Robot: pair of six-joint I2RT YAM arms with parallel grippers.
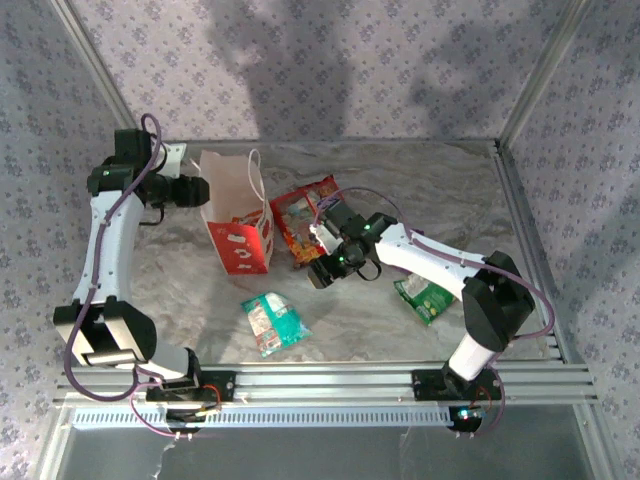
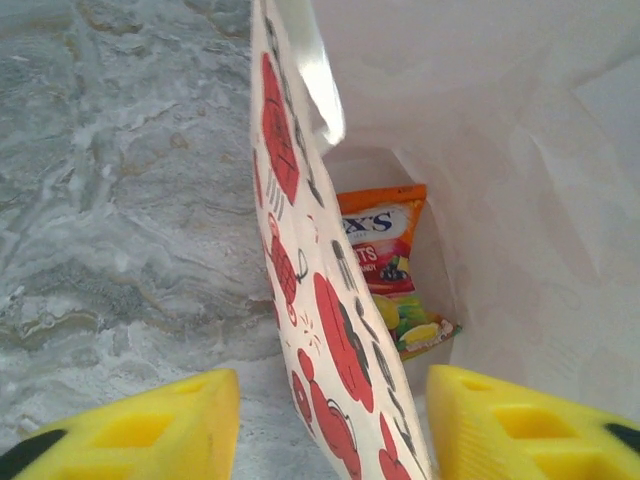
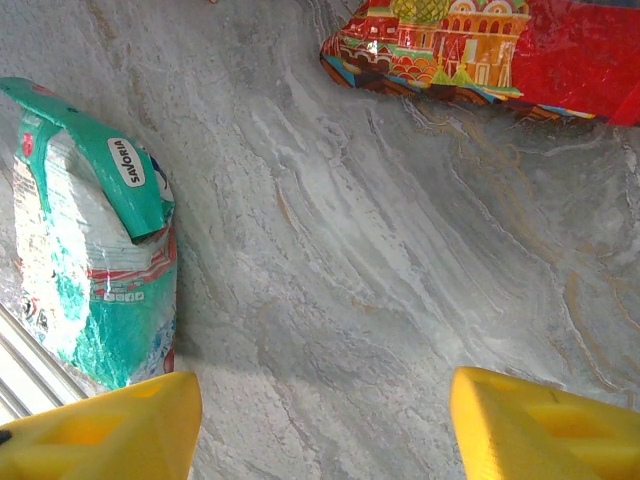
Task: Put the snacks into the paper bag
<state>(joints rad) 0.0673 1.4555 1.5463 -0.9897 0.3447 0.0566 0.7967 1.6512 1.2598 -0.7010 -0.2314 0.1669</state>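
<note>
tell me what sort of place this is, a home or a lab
Most likely a lab robot cell, not a home: a marble-look tabletop boxed in by aluminium framing hung with patterned cloth, with a left arm and right arm bolted to a rail.

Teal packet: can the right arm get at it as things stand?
Probably yes. The teal packet lies on the table beside the right gripper, whose jaws stand open and empty. Nothing lies between them; the red packet sits to the other side.
</note>
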